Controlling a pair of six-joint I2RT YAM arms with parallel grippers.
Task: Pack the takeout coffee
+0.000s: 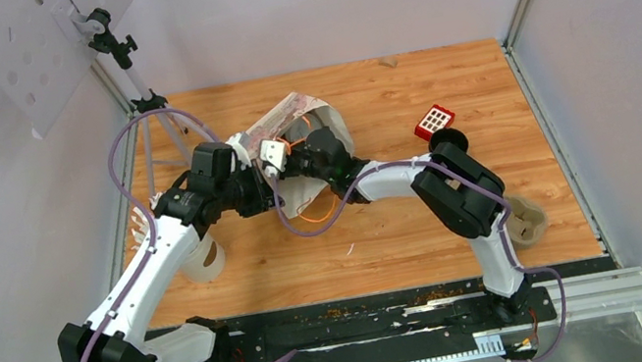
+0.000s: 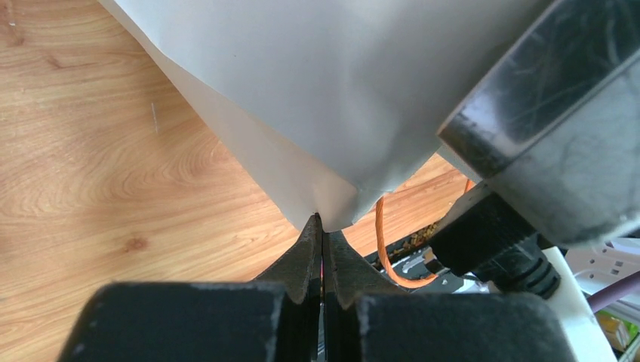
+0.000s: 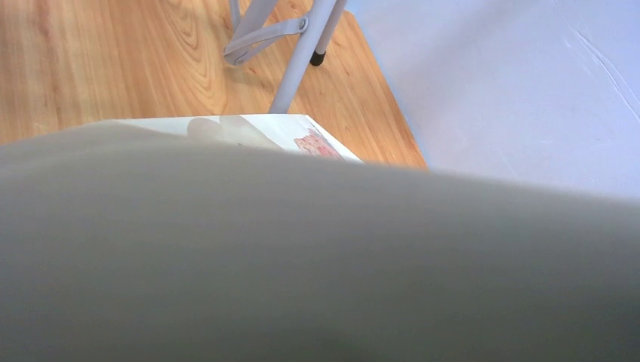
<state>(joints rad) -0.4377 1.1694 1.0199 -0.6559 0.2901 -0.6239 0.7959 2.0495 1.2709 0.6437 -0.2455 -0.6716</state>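
Note:
The two lidded coffee cups are hidden in every view. A white paper bag (image 1: 302, 124) is held up above the wooden table at centre back, its mouth facing the arms. My left gripper (image 1: 267, 190) is shut on the bag's lower edge; in the left wrist view the jaws (image 2: 323, 226) pinch a corner of the white bag (image 2: 317, 90). My right arm's wrist (image 1: 320, 151) reaches into the bag mouth and its fingers are hidden. The lower half of the right wrist view is covered by the bag's grey-white wall (image 3: 317, 256), and no fingers show.
A pale cup (image 1: 204, 259) sits partly under my left forearm. A brown cardboard carrier (image 1: 525, 219) lies at the right by my right arm. A red block with white squares (image 1: 434, 120) is at the back right. A tripod (image 1: 147, 112) stands at the back left.

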